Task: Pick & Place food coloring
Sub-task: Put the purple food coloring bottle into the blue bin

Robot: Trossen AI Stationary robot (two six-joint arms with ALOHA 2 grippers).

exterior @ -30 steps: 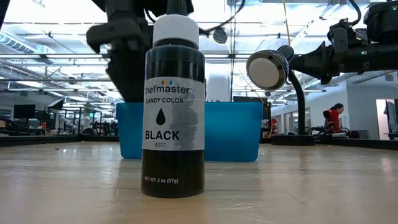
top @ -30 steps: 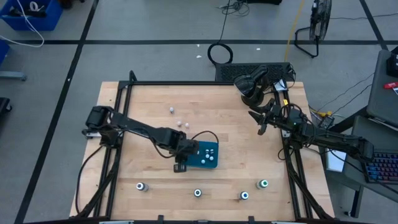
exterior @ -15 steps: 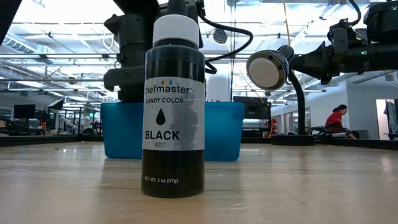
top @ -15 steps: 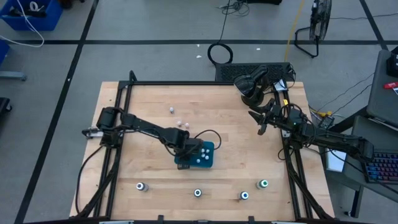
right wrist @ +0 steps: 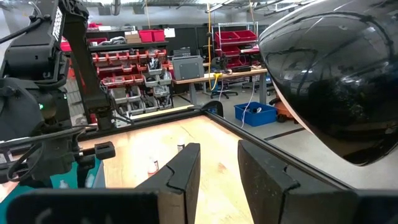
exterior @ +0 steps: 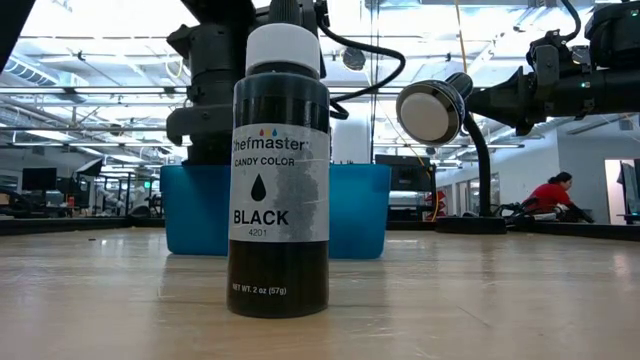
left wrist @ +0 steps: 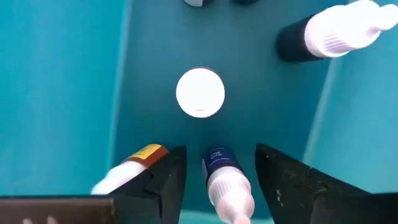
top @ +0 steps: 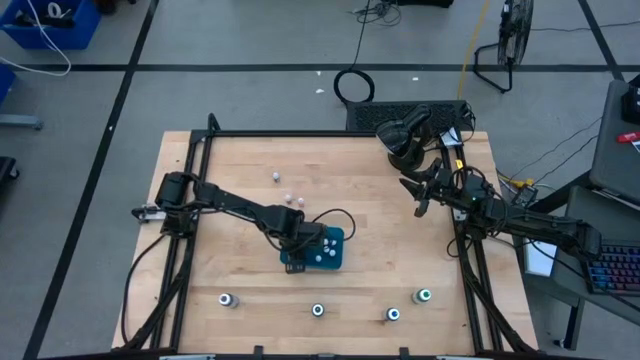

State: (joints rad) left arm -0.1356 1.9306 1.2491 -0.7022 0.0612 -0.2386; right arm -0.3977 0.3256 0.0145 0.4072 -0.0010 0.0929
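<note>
The left gripper (left wrist: 216, 171) stands over the teal tray (top: 335, 258) with jaws parted astride a small blue-labelled bottle (left wrist: 225, 181) lying free inside, consistent with release; the right gripper (right wrist: 217, 168), part-open and empty, waits at the table's far right.

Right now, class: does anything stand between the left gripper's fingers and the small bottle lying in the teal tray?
Nothing visible does. The left gripper is open inside the teal tray, its fingers either side of the blue-labelled bottle.

Dark jointed arms (top: 235, 208), black cables
</note>
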